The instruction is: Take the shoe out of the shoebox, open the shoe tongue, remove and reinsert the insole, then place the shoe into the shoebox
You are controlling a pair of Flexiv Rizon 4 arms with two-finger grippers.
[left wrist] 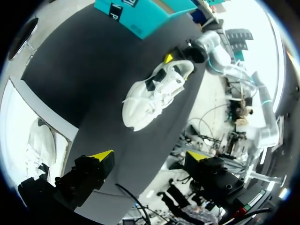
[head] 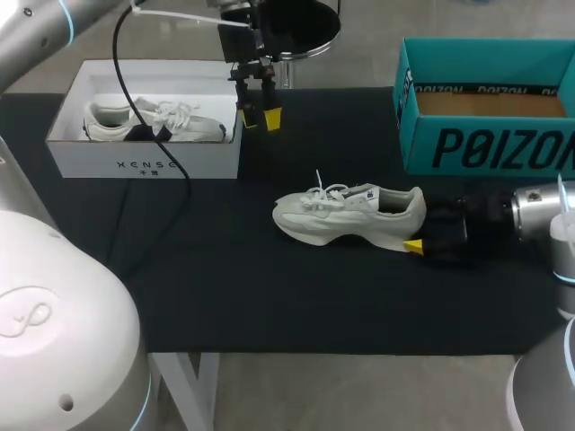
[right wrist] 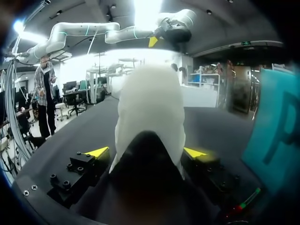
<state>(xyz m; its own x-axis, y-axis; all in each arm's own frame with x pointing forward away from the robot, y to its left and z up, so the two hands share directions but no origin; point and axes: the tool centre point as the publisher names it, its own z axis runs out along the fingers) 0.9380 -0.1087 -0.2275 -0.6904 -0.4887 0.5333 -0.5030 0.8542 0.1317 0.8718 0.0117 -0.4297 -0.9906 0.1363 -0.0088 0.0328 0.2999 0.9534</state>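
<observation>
While the right gripper (right wrist: 146, 152) is open around the heel of the shoe (head: 346, 215) in the middle of the table (head: 269, 296), the left gripper (head: 260, 118) hangs wide open near the far edge, free to work on it.

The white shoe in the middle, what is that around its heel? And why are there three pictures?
This is a robot with two arms, each ending in a claw with yellow tips. One picture looks down from above. The other two come from little cameras on the robot's wrists. On the black table are a white shoe, a white shoebox with another shoe inside, and an open teal box. The right claw is open around the white shoe's heel, not gripping it. The left claw hangs open beside the white shoebox, holding nothing.
</observation>
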